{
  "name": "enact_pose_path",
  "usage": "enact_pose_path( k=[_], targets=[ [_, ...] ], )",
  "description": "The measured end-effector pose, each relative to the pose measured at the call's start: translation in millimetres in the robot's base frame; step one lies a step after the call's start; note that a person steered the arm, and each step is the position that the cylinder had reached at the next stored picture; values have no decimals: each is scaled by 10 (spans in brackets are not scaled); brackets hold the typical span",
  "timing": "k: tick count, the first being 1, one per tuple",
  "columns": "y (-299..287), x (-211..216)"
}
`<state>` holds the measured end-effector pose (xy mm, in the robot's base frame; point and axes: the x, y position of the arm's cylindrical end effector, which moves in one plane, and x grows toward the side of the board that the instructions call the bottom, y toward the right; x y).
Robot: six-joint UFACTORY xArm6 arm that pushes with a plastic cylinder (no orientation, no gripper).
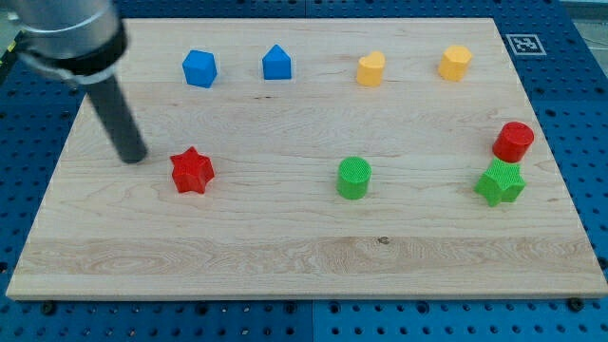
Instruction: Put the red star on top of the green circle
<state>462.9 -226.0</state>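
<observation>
The red star [192, 172] lies on the wooden board at the view's left of middle. The green circle [353, 178] stands to its right, well apart, at about the same height in the view. My tip [132, 157] rests on the board just left of the red star, slightly above its level, with a small gap between them. The rod rises from the tip toward the view's top left corner.
A blue block [199, 68] and a blue house-shaped block [276, 63] sit at the top left. Two yellow blocks [370, 68] [455, 62] sit at the top right. A red cylinder [513, 142] and a green star [500, 182] sit near the right edge. The board's edge [285, 290] runs along the bottom.
</observation>
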Motion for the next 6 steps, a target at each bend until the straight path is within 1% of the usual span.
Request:
enact_pose_path(
  k=[1, 2, 3, 4, 5, 6],
  targets=[
    [112, 267],
    [716, 312],
    [1518, 297],
    [2094, 102],
    [2465, -110],
    [2497, -141]
  ],
)
